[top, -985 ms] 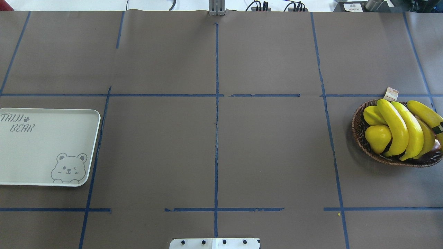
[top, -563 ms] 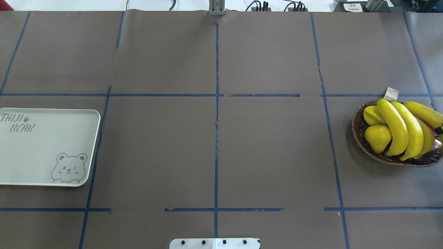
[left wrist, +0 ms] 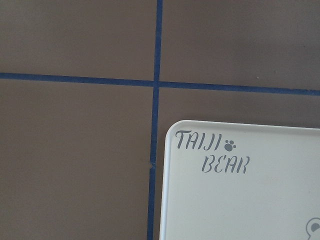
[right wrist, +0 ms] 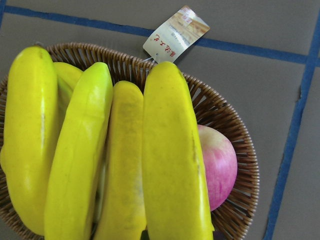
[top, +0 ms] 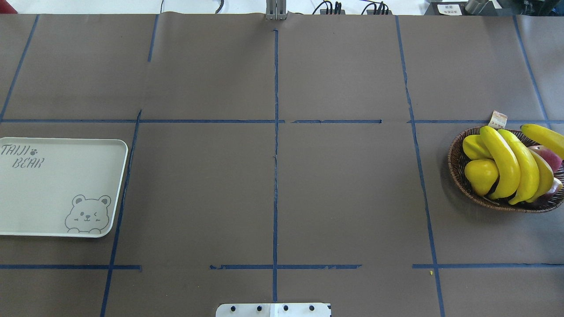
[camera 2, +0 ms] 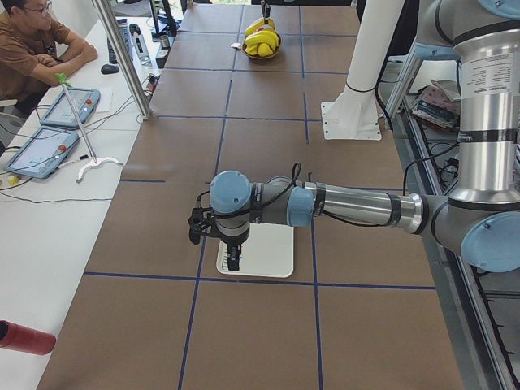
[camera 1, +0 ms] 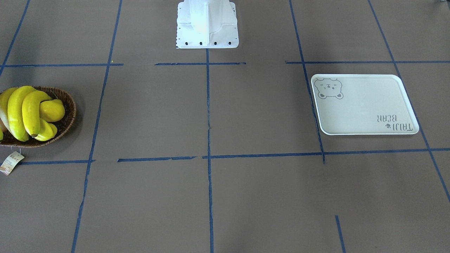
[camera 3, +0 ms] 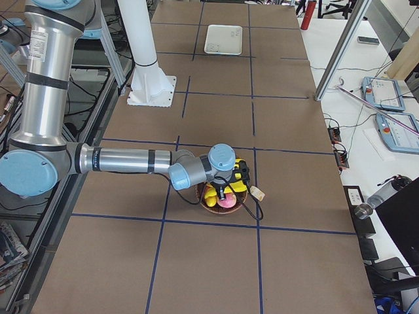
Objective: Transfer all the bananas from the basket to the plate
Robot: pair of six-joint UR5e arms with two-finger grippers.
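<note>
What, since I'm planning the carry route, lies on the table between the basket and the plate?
Nothing visible. Between the basket of bananas and the plate, the overhead view shows only bare brown table cover crossed by flat blue tape lines. The robot's white mount sits at the table's near edge, off the straight path.

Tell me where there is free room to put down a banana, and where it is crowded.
The plate is wholly bare, only printed; the left claw hangs above it. The table between plate and basket is free, crossed only by blue tape. Crowded: the basket, packed with bananas and other fruit, under the right claw.
</note>
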